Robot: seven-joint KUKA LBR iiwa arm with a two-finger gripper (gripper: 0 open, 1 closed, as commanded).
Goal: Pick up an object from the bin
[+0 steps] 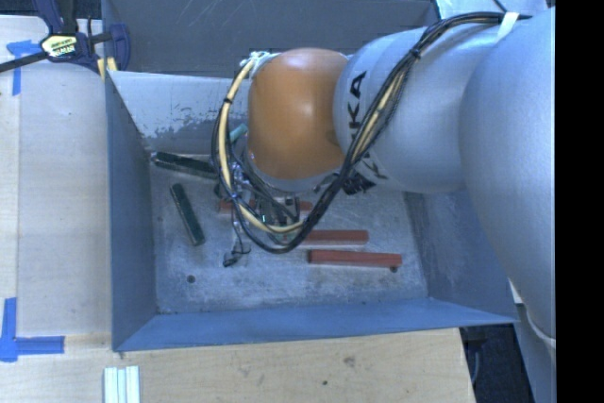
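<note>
My gripper [249, 197] is low over the middle of the bin floor, mostly hidden under the orange dome and its cables. A small reddish piece [225, 204] pokes out at its left side, and I cannot make out whether it is held. A dark green stick [187, 214] lies just to the left of the gripper, pointing up and down. Another dark, slim thing [185, 163] lies crosswise above it, near the back wall. Two red-brown bars [336, 238] [355, 259] lie side by side to the lower right of the gripper.
The arm reaches in from the right and covers the back right part of the bin. Bare floor shows along the front wall and in the front left corner.
</note>
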